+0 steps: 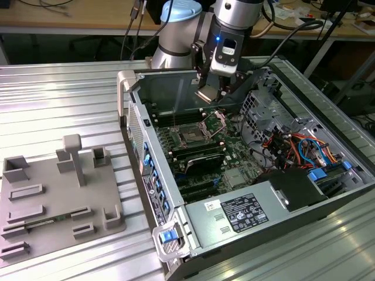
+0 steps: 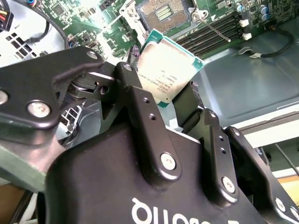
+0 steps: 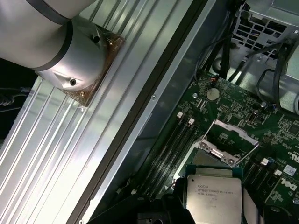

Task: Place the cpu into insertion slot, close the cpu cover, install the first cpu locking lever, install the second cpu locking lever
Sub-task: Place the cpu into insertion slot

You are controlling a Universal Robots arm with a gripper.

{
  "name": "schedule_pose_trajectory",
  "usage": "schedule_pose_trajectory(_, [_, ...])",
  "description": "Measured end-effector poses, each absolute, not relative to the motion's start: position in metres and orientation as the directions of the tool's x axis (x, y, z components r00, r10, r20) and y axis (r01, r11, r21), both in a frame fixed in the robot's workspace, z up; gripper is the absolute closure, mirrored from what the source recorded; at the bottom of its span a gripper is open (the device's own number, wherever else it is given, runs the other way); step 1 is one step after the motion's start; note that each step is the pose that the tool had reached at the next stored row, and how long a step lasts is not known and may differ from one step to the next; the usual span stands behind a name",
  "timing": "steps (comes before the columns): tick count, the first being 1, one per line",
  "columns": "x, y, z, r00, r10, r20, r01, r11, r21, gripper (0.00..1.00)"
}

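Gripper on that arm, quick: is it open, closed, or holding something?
Gripper: shut on the cpu, in the air above the motherboard.

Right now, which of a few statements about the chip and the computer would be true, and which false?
1. The end effector grips the cpu. True.
2. The cpu sits in the insertion slot. False: the slot is empty, and the cpu is held in the air.
3. The cpu cover is shut. False: it stands raised.
4. The computer case lies open on a ribbed metal table. True.
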State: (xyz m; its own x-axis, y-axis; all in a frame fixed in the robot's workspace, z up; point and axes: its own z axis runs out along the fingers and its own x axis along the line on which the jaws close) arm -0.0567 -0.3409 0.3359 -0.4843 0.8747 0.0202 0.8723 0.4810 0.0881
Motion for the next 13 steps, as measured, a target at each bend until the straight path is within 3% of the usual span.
schedule_pose_trajectory(13, [-0.057,-0.341,0.315,-0.300,0.954,0.022,0.951,0.297,0.083,0.45])
